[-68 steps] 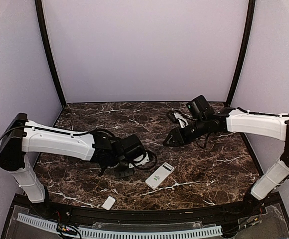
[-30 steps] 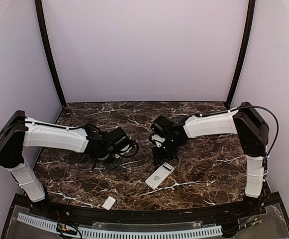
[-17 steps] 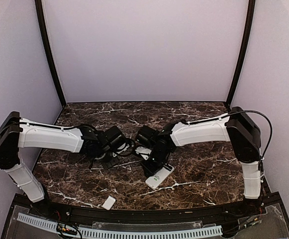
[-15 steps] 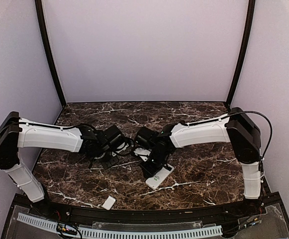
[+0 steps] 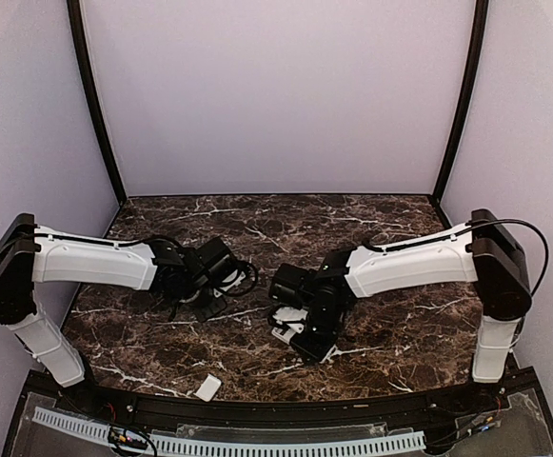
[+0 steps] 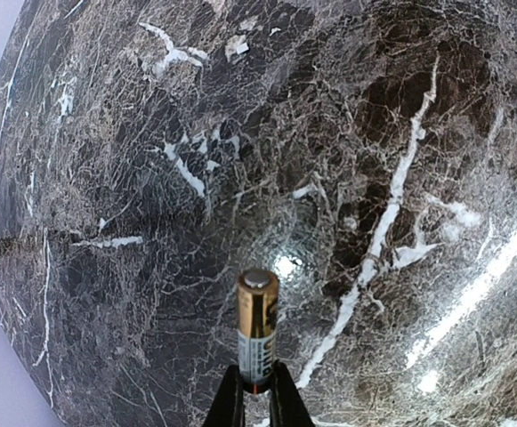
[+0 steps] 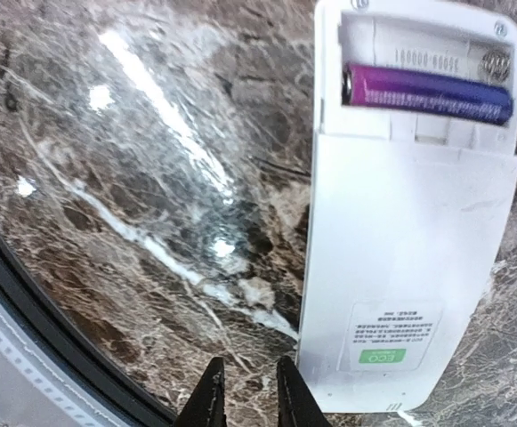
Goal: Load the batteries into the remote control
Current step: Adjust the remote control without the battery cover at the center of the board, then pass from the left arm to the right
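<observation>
Two batteries are in sight, one already seated and one in the air. The remote control (image 7: pixel 405 267) lies face down on the dark marble table (image 6: pixel 391 124), its back cover off and the battery bay open at the end far from the right wrist camera. A purple-blue battery (image 7: pixel 427 92) sits in the bay slot nearer the remote's body; the slot beside it, along the end edge, holds only its spring contact. A small green sticker marks the other end of the remote's back.

The right jaws hang just beside that sticker end, off the remote's corner and above bare table close to the near edge. Their fingertips (image 7: pixel 209 396) stand a little apart with only marble between them, so they hold nothing. From overhead, the right arm's wrist covers most of the remote.

The left jaws are pressed onto the lower end of a gold-and-black battery (image 6: pixel 257 322), which stands crosswise to the fingers, its free end tipped up toward the wrist camera. It hangs above bare marble, clear of the surface, with a bright reflection just beyond its tip. In the overhead view, this arm is left of the right one, and the two wrists are apart.

A small white cover plate (image 5: pixel 207 387) lies alone near the table's front edge.
</observation>
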`<action>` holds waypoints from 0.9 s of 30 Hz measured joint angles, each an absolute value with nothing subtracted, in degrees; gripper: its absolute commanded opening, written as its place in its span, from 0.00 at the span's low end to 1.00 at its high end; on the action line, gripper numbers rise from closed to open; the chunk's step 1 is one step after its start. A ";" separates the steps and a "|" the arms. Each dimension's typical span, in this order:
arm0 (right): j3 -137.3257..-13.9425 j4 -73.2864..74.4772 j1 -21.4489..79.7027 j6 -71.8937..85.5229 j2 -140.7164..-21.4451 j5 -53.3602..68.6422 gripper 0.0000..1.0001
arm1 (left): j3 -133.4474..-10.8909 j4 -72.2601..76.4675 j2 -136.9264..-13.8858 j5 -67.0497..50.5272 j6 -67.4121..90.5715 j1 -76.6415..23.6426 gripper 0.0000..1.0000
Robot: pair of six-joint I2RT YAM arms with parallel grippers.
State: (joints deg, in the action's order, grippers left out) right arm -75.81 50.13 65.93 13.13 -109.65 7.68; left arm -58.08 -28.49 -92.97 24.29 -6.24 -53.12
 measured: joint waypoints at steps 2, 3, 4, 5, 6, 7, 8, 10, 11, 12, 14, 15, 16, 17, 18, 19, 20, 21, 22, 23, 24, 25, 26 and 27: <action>-77.78 50.57 65.82 12.84 -109.36 8.21 0.24 | -58.13 -28.62 -92.97 23.88 -6.07 -53.12 0.00; -78.85 50.33 65.78 12.60 -109.08 8.71 0.27 | -58.26 -28.93 -92.97 23.49 -5.72 -53.12 0.00; -79.75 49.87 65.78 12.36 -108.57 9.21 0.30 | -58.57 -29.43 -92.97 23.07 -5.26 -53.12 0.00; -80.20 49.15 65.65 12.16 -107.79 9.45 0.32 | -58.81 -29.74 -92.97 22.76 -4.78 -53.12 0.00; -80.31 48.62 65.56 12.10 -106.94 9.52 0.32 | -59.05 -30.04 -92.97 22.22 -4.08 -53.12 0.00; -80.31 48.18 65.41 11.86 -105.75 9.47 0.33 | -59.16 -30.24 -92.97 21.54 -3.36 -53.12 0.00; -80.29 47.83 65.25 11.70 -104.57 9.37 0.33 | -59.20 -30.55 -92.97 20.62 -2.37 -53.12 0.00; -80.05 47.03 64.53 11.70 -102.39 8.86 0.36 | -59.22 -31.33 -92.95 18.74 -0.62 -53.15 0.00; -79.48 46.15 63.96 11.88 -101.43 8.58 0.37 | -59.22 -31.83 -92.90 17.67 0.38 -53.15 0.00; -78.50 45.15 63.07 12.32 -100.20 8.27 0.38 | -59.24 -32.23 -92.86 16.58 1.39 -53.23 0.00; -75.94 43.16 60.53 13.39 -97.76 8.08 0.38 | -59.66 -33.10 -92.86 14.33 3.29 -53.47 0.00; -74.74 42.30 59.00 14.11 -96.79 8.14 0.38 | -59.86 -33.17 -92.86 13.10 4.25 -53.63 0.00; -73.71 41.45 57.41 14.70 -96.07 8.21 0.38 | -60.03 -33.15 -92.86 11.86 5.21 -53.95 0.00; -73.03 40.84 56.29 15.22 -95.72 8.38 0.38 | -60.14 -33.17 -92.86 10.68 6.20 -54.24 0.00; -72.47 40.21 54.87 15.81 -95.50 8.40 0.38 | -60.29 -33.36 -92.90 9.69 6.94 -54.54 0.00; -72.14 39.70 53.71 16.43 -95.50 8.38 0.38 | -60.77 -33.87 -93.27 8.45 8.16 -55.07 0.00; -71.94 39.33 53.04 16.86 -95.57 8.38 0.38 | -61.45 -34.39 -93.91 7.49 9.10 -55.70 0.00; -71.92 39.13 52.77 17.26 -95.70 8.40 0.37 | -62.19 -34.72 -94.76 6.52 9.87 -56.40 0.00; -71.92 38.94 52.77 17.58 -95.83 8.47 0.38 | -63.05 -35.16 -95.66 5.93 10.46 -57.14 0.00; -71.92 38.70 52.80 18.15 -96.05 8.78 0.37 | -64.60 -35.99 -97.06 5.34 11.22 -58.35 0.00; -71.92 38.70 52.77 18.55 -96.27 8.97 0.37 | -65.84 -36.47 -98.21 4.86 11.70 -59.37 0.00; -71.92 38.70 52.66 19.09 -96.60 9.30 0.37 | -67.29 -36.91 -99.35 4.21 12.29 -60.29 0.00; -71.90 38.63 52.53 19.55 -96.90 9.78 0.37 | -68.34 -37.17 -100.09 3.68 12.71 -60.90 0.00; -71.42 37.78 52.03 20.34 -97.19 11.03 0.37 | -69.54 -37.47 -100.79 2.79 13.21 -61.67 0.00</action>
State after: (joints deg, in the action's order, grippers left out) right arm -71.42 37.78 52.03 20.34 -97.19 11.03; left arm -69.54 -37.47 -100.79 2.79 13.21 -61.67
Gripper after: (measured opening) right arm 0.374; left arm 0.070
